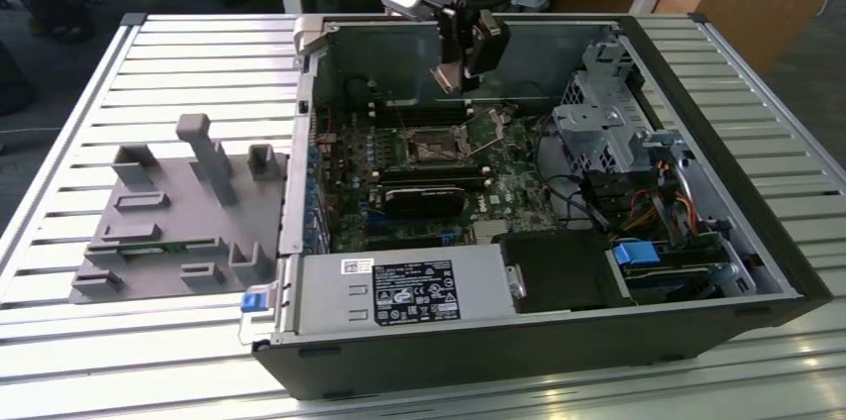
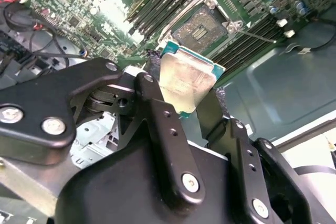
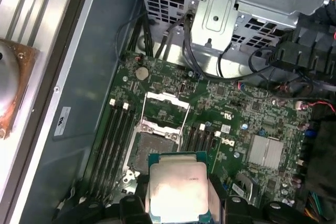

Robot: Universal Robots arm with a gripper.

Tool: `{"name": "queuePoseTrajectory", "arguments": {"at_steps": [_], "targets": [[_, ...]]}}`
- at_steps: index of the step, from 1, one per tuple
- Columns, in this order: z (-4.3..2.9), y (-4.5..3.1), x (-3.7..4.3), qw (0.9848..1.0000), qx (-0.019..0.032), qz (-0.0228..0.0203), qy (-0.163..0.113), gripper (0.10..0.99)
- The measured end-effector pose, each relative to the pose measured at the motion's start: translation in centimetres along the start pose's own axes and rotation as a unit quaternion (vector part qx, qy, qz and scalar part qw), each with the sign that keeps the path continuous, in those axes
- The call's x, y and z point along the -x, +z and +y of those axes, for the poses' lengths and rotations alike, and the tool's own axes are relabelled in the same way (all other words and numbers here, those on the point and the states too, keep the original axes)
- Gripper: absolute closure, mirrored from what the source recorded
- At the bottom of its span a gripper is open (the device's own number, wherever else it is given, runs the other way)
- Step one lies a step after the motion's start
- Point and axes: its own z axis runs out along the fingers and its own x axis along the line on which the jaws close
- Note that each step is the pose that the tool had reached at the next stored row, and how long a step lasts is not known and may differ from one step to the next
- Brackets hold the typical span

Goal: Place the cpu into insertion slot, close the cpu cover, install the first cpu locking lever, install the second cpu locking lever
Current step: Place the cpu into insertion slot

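Gripper (image 1: 457, 81) at upper centre is clamped on the cpu (image 2: 188, 81) over the empty slot (image 3: 152, 153), cover (image 3: 167, 99) open, nothing installed yet.

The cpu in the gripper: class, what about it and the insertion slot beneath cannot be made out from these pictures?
- Underside of the cpu: in both wrist views it faces away from the camera, with the metal top turned towards it.
- Two cpu edges, second wrist view: covered by the gripper clamping them.
- Part of the insertion slot, first wrist view: hidden behind the cpu.
- The cpu in the exterior view: too small to make out.
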Motion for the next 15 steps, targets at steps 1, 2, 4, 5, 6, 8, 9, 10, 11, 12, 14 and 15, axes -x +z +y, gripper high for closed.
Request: {"name": "queuePoseTrajectory", "arguments": {"at_steps": [1, 2, 4, 5, 6, 8, 9, 10, 11, 12, 14, 15], "targets": [[-0.06, 0.04, -0.03, 1.0000, 0.0000, -0.0002, 0.002, 0.561], [-0.10, 0.09, -0.05, 1.0000, 0.0000, -0.0005, 0.004, 0.561], [-0.13, 0.27, -0.09, 1.0000, -0.0003, -0.0008, 0.009, 0.561], [-0.13, 0.37, -0.11, 0.9999, -0.0005, -0.0010, 0.012, 0.561], [-0.15, 0.46, -0.14, 0.9999, -0.0007, -0.0011, 0.014, 0.561], [-0.19, 0.63, -0.17, 0.9998, -0.0009, -0.0015, 0.019, 0.561], [-0.22, 0.70, -0.18, 0.9998, -0.0009, -0.0017, 0.022, 0.561], [-0.24, 0.76, -0.20, 0.9997, -0.0008, -0.0019, 0.024, 0.561], [-0.27, 0.82, -0.21, 0.9996, -0.0008, -0.0021, 0.027, 0.561], [-0.30, 0.89, -0.22, 0.9996, -0.0007, -0.0023, 0.029, 0.561], [-0.36, 1.01, -0.25, 0.9994, -0.0007, -0.0027, 0.034, 0.561], [-0.39, 1.07, -0.26, 0.9993, -0.0006, -0.0029, 0.036, 0.561]]}}
